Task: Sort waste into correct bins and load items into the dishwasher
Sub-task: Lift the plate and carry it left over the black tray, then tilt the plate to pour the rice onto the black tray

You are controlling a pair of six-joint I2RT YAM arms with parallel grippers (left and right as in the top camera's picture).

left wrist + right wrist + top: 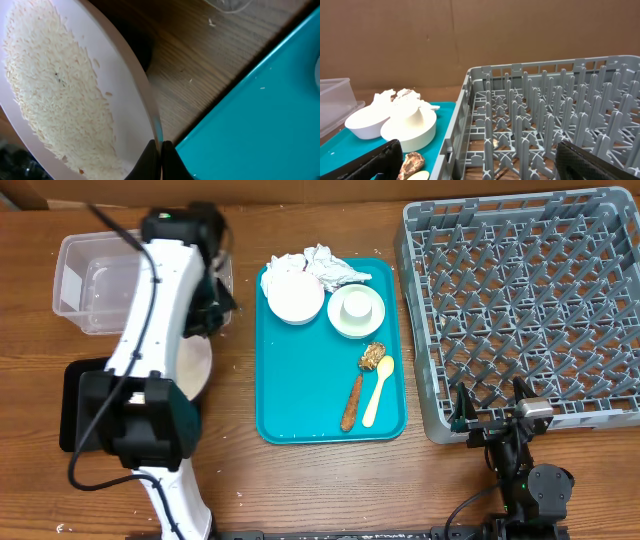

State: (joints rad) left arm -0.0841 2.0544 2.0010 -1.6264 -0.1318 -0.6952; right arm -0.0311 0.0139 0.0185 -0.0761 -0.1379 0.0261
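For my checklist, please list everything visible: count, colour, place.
Clear plastic rectangular tub: one, transparent, back left.
Shallow black tray: one, black, front left.
Teal rectangular tray: one, teal, centre.
Grey pegged dish rack: one, grey, right.
Round bowls: two, white, tray's back.
Crumpled paper napkins: several, white, behind bowls.
Crumbly lump: one, brown, tray's right.
Sausage-like stick: one, brown, tray's front.
Plastic spoon: one, pale yellow, beside stick.
Rice-covered round plate: one, white, tray's left.
Left pincer: one, black, holds plate.
Right pincer: one, black, open, before rack.
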